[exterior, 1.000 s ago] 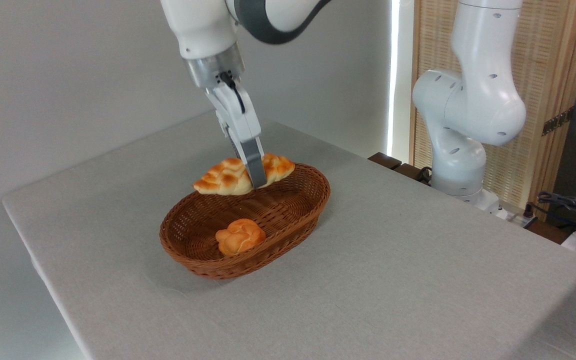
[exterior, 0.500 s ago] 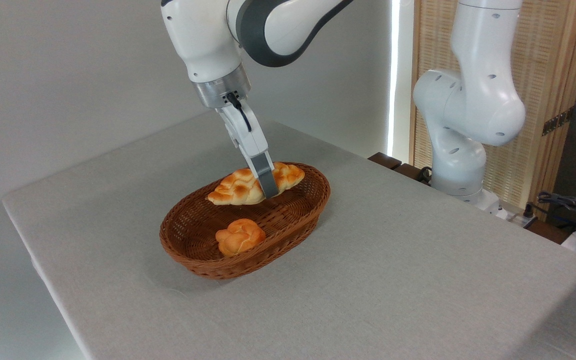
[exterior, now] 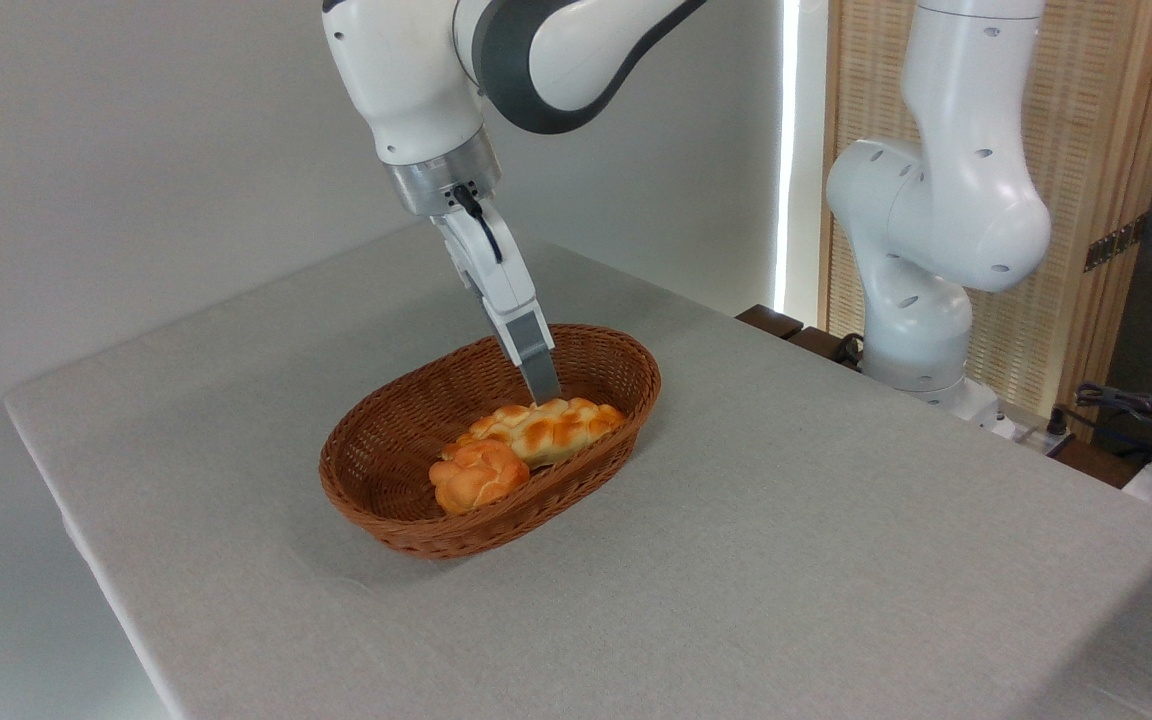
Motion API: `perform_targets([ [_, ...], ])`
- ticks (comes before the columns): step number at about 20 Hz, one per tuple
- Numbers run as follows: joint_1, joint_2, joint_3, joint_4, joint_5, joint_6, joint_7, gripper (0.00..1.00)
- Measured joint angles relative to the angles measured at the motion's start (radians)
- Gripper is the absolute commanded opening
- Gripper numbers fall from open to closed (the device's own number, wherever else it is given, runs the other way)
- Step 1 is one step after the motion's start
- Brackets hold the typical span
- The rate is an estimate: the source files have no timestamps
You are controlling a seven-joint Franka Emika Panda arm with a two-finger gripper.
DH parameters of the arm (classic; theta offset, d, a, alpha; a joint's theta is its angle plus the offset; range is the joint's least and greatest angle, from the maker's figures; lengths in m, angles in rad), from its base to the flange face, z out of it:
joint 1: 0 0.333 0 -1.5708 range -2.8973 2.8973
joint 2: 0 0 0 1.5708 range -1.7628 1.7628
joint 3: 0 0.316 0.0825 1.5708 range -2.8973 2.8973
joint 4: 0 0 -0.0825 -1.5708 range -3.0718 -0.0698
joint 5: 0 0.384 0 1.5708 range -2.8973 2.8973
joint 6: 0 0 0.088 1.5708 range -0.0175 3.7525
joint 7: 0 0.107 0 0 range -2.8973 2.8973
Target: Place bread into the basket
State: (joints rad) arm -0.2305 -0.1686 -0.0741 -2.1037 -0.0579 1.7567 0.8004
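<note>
Basket (exterior: 376, 505) on counter (exterior: 786, 560) holds bread (exterior: 546, 430), its left end hidden behind orange bun (exterior: 476, 475); end effector (exterior: 544, 392) just above loaf, empty, seemingly apart, only one finger visible, opening unreadable.

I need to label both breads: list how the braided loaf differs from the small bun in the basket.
The braided loaf is long and tapered; the bun is small and round. The loaf is pale yellow with toasted patches; the bun is a deeper orange. The loaf lies behind the bun. Both lie inside the basket, seemingly touching.
</note>
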Motion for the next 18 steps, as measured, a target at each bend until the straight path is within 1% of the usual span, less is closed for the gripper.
perform_targets([
  [3,0.004,-0.003,0.018,0.061,-0.001,0.014,-0.005,1.00],
  [6,0.016,-0.008,0.051,0.172,-0.003,0.014,-0.066,1.00],
  [8,0.019,-0.010,0.091,0.236,-0.003,0.014,-0.077,1.00],
  [11,0.022,-0.009,0.171,0.306,-0.003,0.005,-0.077,1.00],
  [13,0.024,0.003,0.210,0.349,-0.009,-0.036,-0.077,1.00],
  [18,0.024,0.091,0.218,0.477,-0.016,-0.135,-0.077,1.00],
])
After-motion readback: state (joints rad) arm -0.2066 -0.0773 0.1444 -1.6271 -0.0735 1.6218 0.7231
